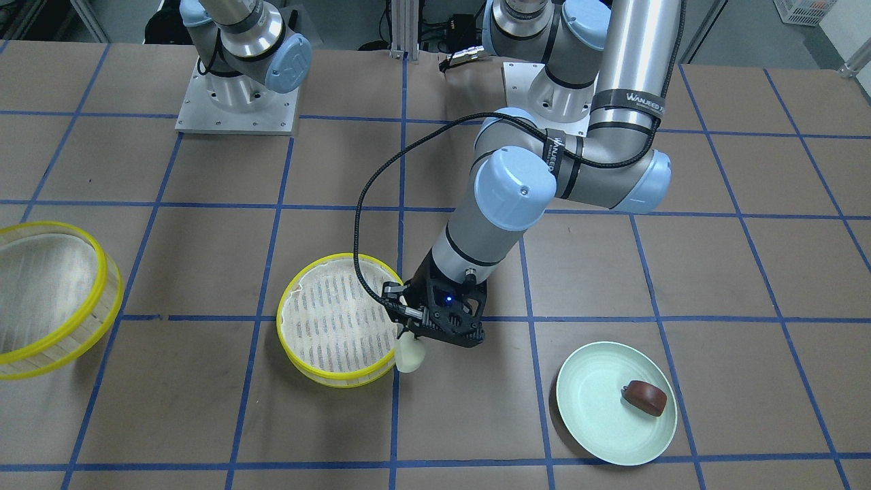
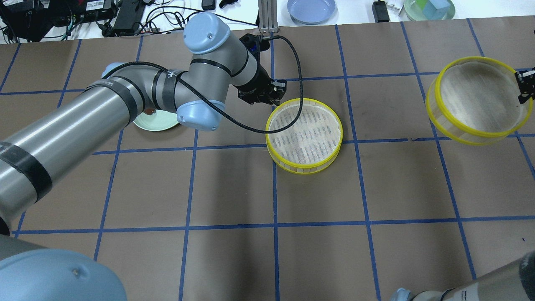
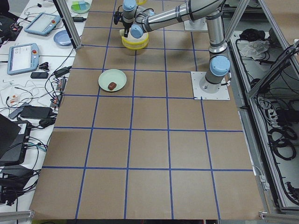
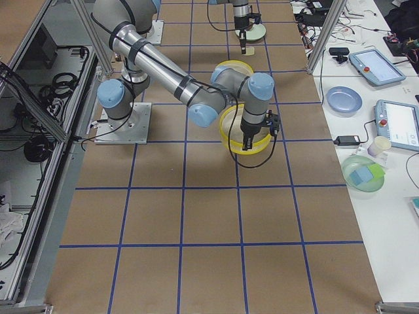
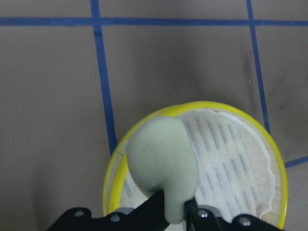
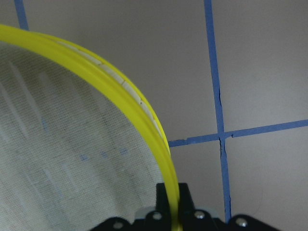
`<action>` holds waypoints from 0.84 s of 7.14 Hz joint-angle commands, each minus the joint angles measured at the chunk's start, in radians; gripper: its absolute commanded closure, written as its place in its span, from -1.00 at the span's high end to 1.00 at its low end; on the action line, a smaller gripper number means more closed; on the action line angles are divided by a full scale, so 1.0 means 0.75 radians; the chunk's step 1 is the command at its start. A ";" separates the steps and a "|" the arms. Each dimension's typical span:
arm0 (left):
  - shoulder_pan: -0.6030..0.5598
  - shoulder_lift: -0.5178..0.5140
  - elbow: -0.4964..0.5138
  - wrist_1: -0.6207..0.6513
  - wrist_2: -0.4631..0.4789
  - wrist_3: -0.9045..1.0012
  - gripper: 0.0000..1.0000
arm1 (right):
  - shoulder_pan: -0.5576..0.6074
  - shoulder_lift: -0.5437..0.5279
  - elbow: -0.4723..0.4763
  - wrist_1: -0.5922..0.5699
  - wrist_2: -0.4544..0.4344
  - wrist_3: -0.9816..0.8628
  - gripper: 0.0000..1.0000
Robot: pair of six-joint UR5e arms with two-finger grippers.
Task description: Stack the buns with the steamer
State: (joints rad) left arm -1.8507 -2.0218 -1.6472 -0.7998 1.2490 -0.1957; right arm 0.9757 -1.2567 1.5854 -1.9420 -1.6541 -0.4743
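My left gripper (image 1: 409, 335) is shut on the cream-white bun (image 1: 410, 355) and holds it over the rim of a steamer tray (image 1: 338, 320) that stands on the table. In the left wrist view the bun (image 5: 163, 163) hangs over that tray's yellow rim (image 5: 276, 163). My right gripper (image 2: 524, 85) is shut on the rim of the second steamer tray (image 2: 474, 100) and holds it lifted and tilted; the right wrist view shows that rim (image 6: 144, 115) between the jaws. The dark reddish-brown bun (image 1: 644, 397) lies on the pale green plate (image 1: 599, 422).
The left arm's elbow and cable (image 2: 292, 54) hang over the table between the plate (image 2: 152, 123) and the middle tray (image 2: 304, 134). Plates and gear lie past the table's far edge (image 2: 311, 9). The arm bases (image 1: 235, 102) stand at the robot side.
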 commanded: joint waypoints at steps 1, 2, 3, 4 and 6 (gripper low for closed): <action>-0.046 -0.008 -0.068 0.011 -0.002 -0.017 -0.53 | 0.032 -0.022 0.003 0.004 -0.001 0.015 -1.00; -0.048 -0.016 -0.076 0.011 -0.007 -0.029 0.12 | 0.057 -0.026 0.001 0.071 -0.006 0.059 -1.00; -0.048 -0.020 -0.076 0.009 -0.009 -0.036 0.73 | 0.059 -0.036 0.003 0.096 -0.006 0.104 -1.00; -0.048 -0.018 -0.074 0.009 -0.009 -0.038 0.99 | 0.059 -0.042 0.003 0.104 -0.001 0.107 -1.00; -0.046 0.022 -0.045 -0.005 0.016 -0.048 1.00 | 0.063 -0.055 0.003 0.117 0.001 0.109 -1.00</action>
State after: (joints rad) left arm -1.8865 -2.0262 -1.6926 -0.7960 1.2507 -0.2252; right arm 1.0211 -1.2904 1.5876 -1.8617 -1.6558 -0.3951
